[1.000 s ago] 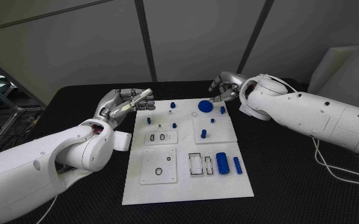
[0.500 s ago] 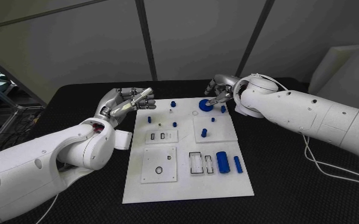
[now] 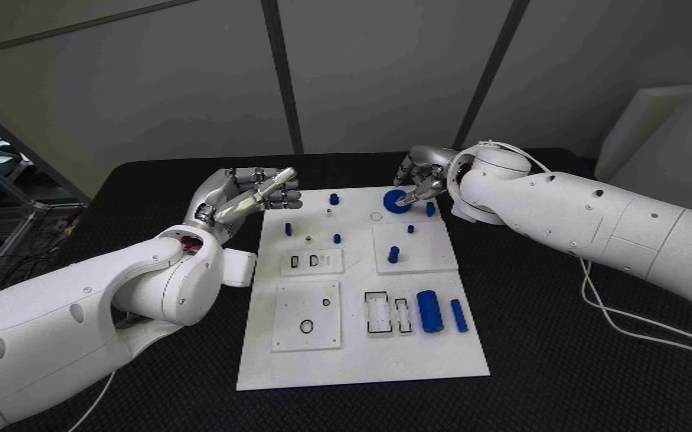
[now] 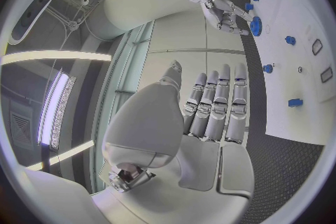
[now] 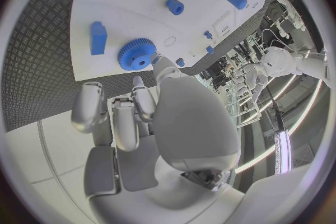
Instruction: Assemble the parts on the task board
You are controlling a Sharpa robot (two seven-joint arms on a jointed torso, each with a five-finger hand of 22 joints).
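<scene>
- Fingers of the right hand curl narrow, one tip touching the round blue toothed plastic gear.
- The gear lies at 1 o'clock on the flat white task board.
- The left hand hovers at the board's 10 o'clock, fingers straight, close together, holding nothing.

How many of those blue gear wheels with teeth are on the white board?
1: the blue gear lies at the task board's far edge, by the right hand's fingertips. Other blue pieces look toothless.

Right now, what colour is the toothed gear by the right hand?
Blue; the round toothed gear shows best in the right wrist view.
</scene>
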